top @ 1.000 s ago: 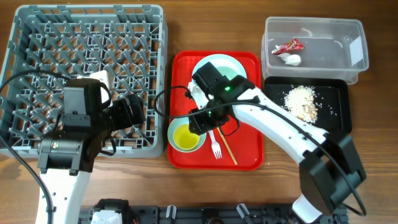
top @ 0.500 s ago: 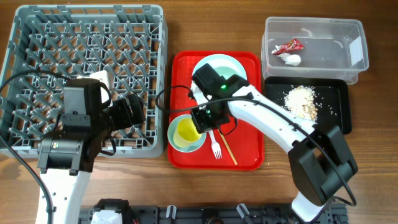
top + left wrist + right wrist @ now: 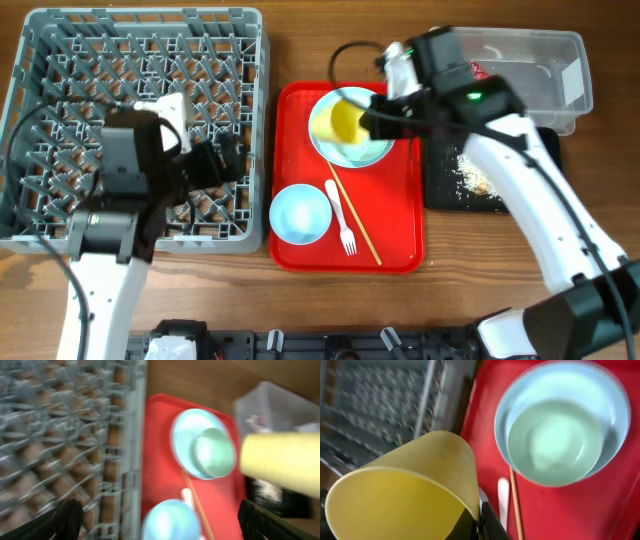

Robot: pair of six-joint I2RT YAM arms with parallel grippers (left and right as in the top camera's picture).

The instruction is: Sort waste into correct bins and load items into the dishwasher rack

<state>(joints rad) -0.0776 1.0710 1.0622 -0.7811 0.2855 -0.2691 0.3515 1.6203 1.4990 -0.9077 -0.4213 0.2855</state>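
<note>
My right fingers (image 3: 490, 523) pinch the rim of the yellow cup (image 3: 345, 124), which is tilted over the plate (image 3: 182, 442) on the red tray (image 3: 400, 232). My left fingers (image 3: 62, 520) are spread wide over the rack (image 3: 60, 60).

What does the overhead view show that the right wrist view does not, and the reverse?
Only overhead: the clear tub, the black tray with food scraps, and the pale-blue bowl standing alone. Only right wrist: how the right gripper pinches the wall of the yellow cup. Both: that cup, the pale-blue plate holding a mint bowl, the red tray, the chopstick.
</note>
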